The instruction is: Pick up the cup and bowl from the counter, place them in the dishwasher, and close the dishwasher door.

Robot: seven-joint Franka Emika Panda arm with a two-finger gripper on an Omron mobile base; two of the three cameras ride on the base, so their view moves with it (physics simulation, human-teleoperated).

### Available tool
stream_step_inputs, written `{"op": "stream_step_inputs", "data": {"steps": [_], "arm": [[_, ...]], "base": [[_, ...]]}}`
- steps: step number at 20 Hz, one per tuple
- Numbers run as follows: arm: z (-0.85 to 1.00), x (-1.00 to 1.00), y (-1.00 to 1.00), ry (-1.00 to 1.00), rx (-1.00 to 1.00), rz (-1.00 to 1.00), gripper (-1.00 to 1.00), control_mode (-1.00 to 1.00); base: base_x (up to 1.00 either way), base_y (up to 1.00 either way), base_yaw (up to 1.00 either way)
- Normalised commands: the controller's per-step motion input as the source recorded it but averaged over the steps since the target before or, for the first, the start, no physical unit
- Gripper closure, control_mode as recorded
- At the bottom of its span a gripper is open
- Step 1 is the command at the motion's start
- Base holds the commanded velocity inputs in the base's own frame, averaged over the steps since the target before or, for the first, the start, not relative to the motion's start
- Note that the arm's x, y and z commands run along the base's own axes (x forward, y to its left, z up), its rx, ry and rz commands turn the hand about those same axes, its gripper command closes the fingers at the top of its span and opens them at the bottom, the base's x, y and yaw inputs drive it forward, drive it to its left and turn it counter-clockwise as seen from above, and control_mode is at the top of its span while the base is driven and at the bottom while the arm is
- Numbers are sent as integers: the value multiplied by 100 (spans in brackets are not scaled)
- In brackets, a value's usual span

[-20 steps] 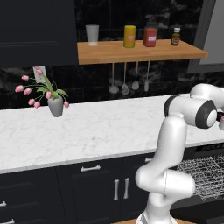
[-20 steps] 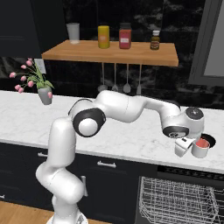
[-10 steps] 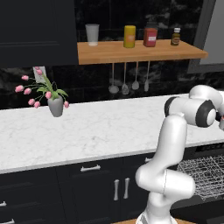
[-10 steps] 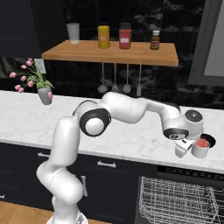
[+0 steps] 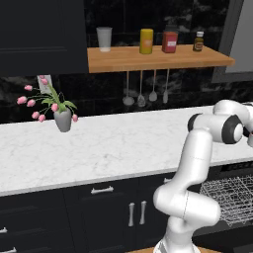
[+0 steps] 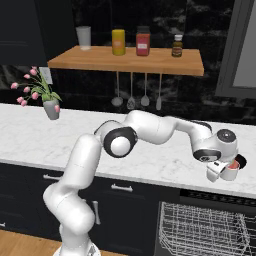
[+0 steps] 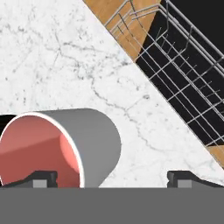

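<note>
Four containers are sitting in a row on the wooden shelf [image 6: 125, 61] on the far wall: a pale glass [image 6: 83, 37], a yellow jar [image 6: 118, 41], a red jar [image 6: 143, 41] and a small dark bottle [image 6: 177, 45]. Far left on the table [image 6: 30, 137], I am seeing a grey vase of pink flowers [image 6: 49, 104] standing near the back wall. Below the shelf, utensils [image 6: 131, 95] are hanging from their hooks.

I am reaching the arm far out to the right over the white marble, and the pincer [image 6: 223, 172] is hovering at the table's right end, right at the cup [image 6: 230, 170], a grey cup with a red inside. In the hand view the cup [image 7: 57, 146] is showing its red mouth toward the camera, close by one fingertip [image 7: 41, 179], while the other fingertip [image 7: 183, 178] is standing well apart from it; the pincer is spread wide and gripping nothing.

Just right of the cup, something dark and round is peeking out; I cannot tell what it is. Below the table's right end, the dishwasher [image 6: 205, 227] is standing open with its grey wire rack [image 6: 200, 232] showing.
</note>
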Motion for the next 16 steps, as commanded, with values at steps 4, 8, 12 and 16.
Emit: {"op": "stream_step_inputs", "data": {"steps": [4,8,12,16], "arm": [[-12,13,-37,2,0,-1,-100,-100],[-12,18,-23,3,0,0,-100,-100],[-24,4,-4,4,0,0,-100,-100],[-44,0,25,12,0,0,100,-100]], "base": [[0,0,0],[0,0,0],[0,0,0],[0,0,0]]}}
